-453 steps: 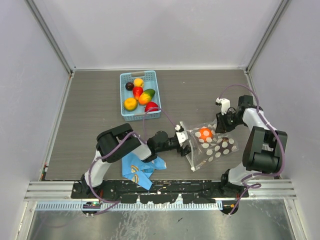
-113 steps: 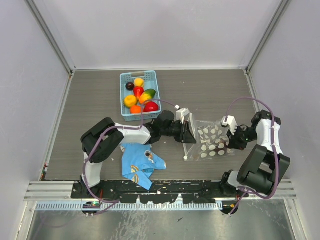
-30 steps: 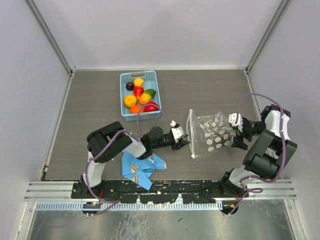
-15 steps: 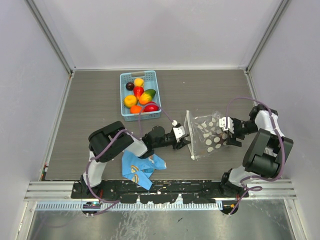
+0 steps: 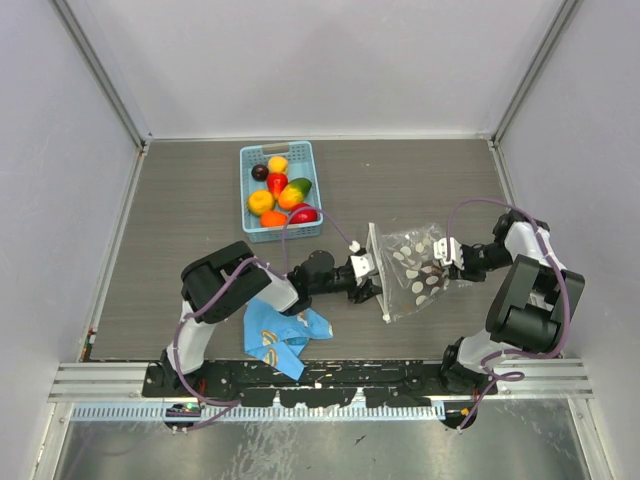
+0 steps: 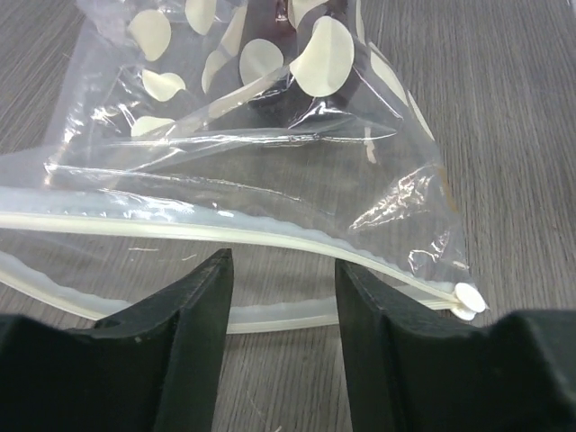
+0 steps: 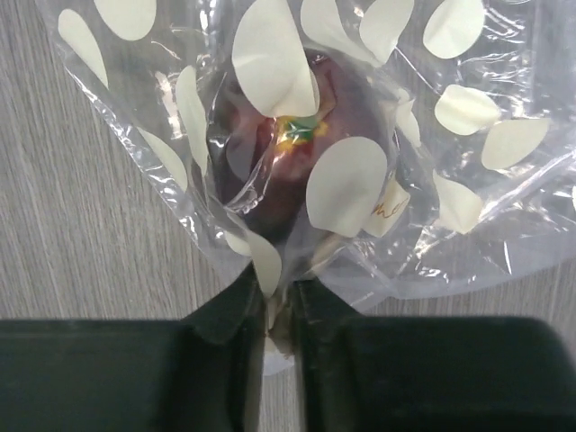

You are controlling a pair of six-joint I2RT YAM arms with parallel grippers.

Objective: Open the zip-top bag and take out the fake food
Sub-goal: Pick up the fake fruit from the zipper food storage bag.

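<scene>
On the grey wood-grain table (image 5: pixel 180 220), the light blue slotted plastic basket (image 5: pixel 244 190) at the back, just left of centre, holds the glossy plastic fake food (image 5: pixel 276 190). The clear polka-dotted zip-top bag (image 5: pixel 405 285) lies right of centre between my arms, and the blue cartoon-print cloth (image 5: pixel 275 335) sits crumpled near left. My left gripper (image 6: pixel 283 297) stands parted at the bag's left end, its white zip strip (image 6: pixel 279 317) crossing the gap unclamped, while my right gripper (image 7: pixel 274 315) pinches the bag's right-hand film, just past which a dark rounded shape (image 7: pixel 270 171) shows that I cannot identify.
</scene>
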